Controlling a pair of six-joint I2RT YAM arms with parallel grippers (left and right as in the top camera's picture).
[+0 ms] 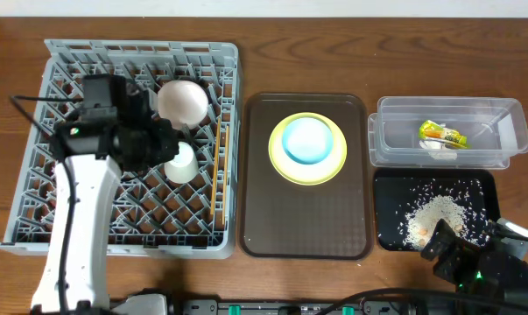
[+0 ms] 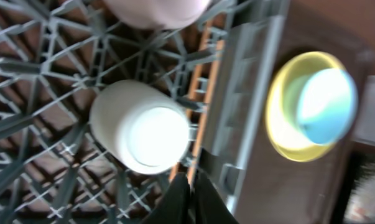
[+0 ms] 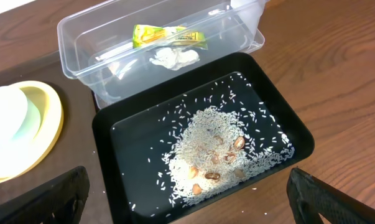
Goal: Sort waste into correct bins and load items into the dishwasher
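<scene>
The grey dish rack (image 1: pixel 36 188) holds an upturned white bowl (image 1: pixel 182 101), a small white cup (image 1: pixel 180 162) and wooden chopsticks (image 1: pixel 217 171) along its right side. My left gripper (image 1: pixel 165 144) hovers over the rack, shut and empty; in the left wrist view its fingertips (image 2: pixel 190 190) are above the chopsticks (image 2: pixel 203 93), beside the cup (image 2: pixel 140 127). The pale yellow plate (image 1: pixel 335 166) carries a pale blue round dish (image 1: pixel 307 140). The clear tub (image 1: pixel 500 118) holds the wrapper (image 1: pixel 443 134) and white scraps (image 3: pixel 173 58). The black tray (image 1: pixel 395 188) holds rice (image 1: pixel 430 217). My right gripper (image 1: pixel 469 245) is open at its near edge.
The plate sits on a large brown serving tray (image 1: pixel 303 219) between the rack and the bins. The tub and black tray stand one behind the other at the right. Wooden table (image 3: pixel 336 74) shows right of the bins. Brown bits (image 3: pixel 215 155) lie in the rice.
</scene>
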